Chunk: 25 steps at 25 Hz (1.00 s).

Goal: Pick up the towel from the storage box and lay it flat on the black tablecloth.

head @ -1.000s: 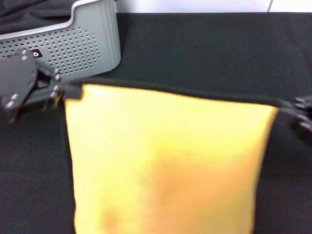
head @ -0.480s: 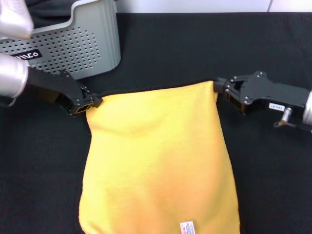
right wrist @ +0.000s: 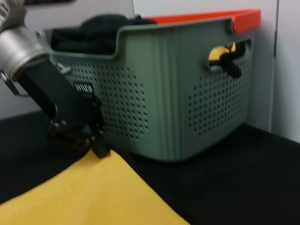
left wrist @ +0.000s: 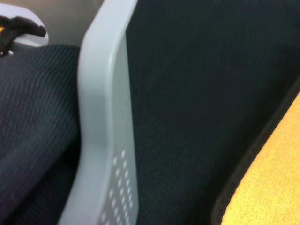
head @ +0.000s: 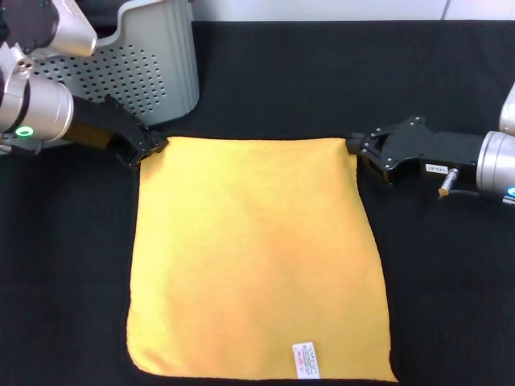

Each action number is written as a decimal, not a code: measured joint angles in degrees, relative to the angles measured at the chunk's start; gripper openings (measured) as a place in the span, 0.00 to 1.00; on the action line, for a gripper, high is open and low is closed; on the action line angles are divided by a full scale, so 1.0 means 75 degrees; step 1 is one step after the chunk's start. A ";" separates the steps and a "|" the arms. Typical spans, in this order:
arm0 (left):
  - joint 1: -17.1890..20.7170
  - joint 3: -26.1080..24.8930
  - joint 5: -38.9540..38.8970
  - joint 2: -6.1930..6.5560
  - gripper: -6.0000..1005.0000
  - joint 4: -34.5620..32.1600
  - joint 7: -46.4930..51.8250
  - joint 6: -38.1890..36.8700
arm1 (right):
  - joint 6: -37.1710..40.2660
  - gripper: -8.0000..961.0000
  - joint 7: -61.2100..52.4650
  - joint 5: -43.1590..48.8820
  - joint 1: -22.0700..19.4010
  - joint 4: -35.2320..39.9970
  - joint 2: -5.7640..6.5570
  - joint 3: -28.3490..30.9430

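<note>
Towel (head: 257, 257): plush orange-yellow square, thin black edging, lying flat on the matte black tablecloth (head: 338, 80) over the counter. White tag near the front edge; far edge runs left-right. Left gripper (head: 149, 149) jaws clenched on far-left corner; right gripper (head: 358, 149) jaws clenched on far-right corner. Perforated grey storage box (head: 153, 72) far left; bare cloth beyond.

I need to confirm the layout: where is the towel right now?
In the head view the towel lies spread on the black tablecloth, just in front of the storage box, its far corners at the left gripper and right gripper.
</note>
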<state>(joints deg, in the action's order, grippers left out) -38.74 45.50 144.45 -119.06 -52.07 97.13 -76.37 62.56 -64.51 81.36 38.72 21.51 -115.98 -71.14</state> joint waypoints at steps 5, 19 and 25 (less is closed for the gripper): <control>0.0019 0.0213 0.0013 -0.0022 0.04 0.0047 0.0066 0.0191 | -0.0315 0.12 -0.0017 -0.0020 0.0076 -0.0008 -0.0018 -0.0122; 0.0058 0.0177 -0.0067 -0.0022 0.12 0.0087 0.0312 0.0209 | -0.0660 0.19 -0.0468 -0.0151 -0.0038 0.0315 0.0011 -0.0085; 0.0114 0.0160 -0.0462 0.0040 0.40 0.0054 0.0170 -0.0196 | -0.0134 0.42 -0.0363 -0.0153 -0.0666 0.1098 0.0055 -0.0062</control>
<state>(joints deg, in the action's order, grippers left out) -37.88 46.70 140.98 -118.76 -51.67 98.41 -77.85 61.56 -67.23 80.21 33.72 29.74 -115.57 -71.61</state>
